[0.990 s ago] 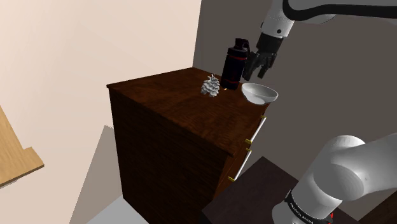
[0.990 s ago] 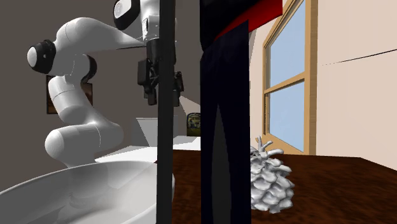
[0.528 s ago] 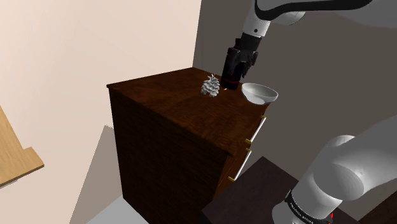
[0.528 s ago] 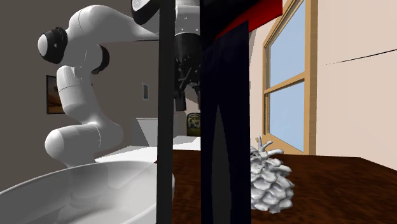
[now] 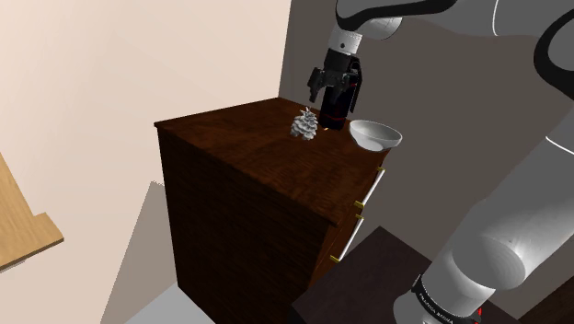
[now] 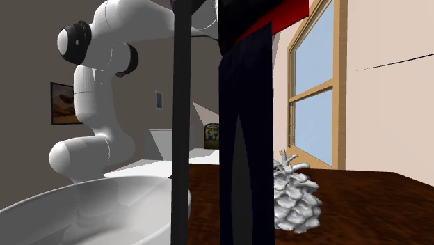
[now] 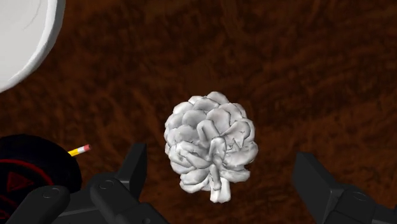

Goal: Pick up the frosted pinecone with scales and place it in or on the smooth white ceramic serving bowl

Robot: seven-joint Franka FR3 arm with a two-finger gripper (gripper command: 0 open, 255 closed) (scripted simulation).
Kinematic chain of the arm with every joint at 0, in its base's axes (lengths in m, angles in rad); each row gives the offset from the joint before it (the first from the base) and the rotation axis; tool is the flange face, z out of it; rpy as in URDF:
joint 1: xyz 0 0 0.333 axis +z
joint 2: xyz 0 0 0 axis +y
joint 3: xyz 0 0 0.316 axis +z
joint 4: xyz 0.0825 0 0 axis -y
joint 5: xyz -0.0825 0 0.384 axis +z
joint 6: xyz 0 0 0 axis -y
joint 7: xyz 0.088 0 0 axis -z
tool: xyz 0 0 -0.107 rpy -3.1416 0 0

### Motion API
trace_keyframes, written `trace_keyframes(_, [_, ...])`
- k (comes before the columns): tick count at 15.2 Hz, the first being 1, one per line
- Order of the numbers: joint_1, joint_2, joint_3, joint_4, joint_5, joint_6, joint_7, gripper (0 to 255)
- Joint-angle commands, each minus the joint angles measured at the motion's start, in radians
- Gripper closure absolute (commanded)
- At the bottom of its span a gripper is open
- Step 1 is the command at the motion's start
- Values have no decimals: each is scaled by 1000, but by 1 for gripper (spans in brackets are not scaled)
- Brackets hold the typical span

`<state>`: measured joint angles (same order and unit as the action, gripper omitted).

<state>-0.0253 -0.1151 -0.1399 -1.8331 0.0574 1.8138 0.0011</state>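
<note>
Pinecone look: the pinecone is pale, whitish grey all over, a lumpy cluster of rounded, overlapping scales; seen from the side it tapers upward to a few small prongs
Pinecone place: it stands upright on the dark wooden dresser top, near the back edge, free of my hold
My gripper: my gripper is above the pinecone and looks straight down on it; the two black fingers are spread wide, one to each side of the cone, neither touching it
Gripper from the shoulder: my gripper hangs above the cone, in front of the bottle's upper part
Bottle: a black bottle with a red band stands just beside the pinecone; its dark body fills the middle of the second exterior view
Bowl: the smooth white bowl sits on the same top, on the far side of the bottle from the cone; its rim is also visible from my wrist
Surroundings: a window in a wooden frame behind the cone
</note>
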Motion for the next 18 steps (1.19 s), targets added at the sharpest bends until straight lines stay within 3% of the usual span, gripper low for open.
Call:
trace_keyframes(1, [1, 34, -1, 18, 9, 14, 1, 0])
trace_keyframes(7, [3, 43, 1, -58, 12, 101, -1, 0])
trace_keyframes(15, [3, 43, 1, -58, 12, 101, -1, 0])
trace_keyframes(16, [3, 43, 1, -58, 12, 101, -1, 255])
trace_keyframes(18, [3, 43, 1, -58, 12, 101, -1, 255])
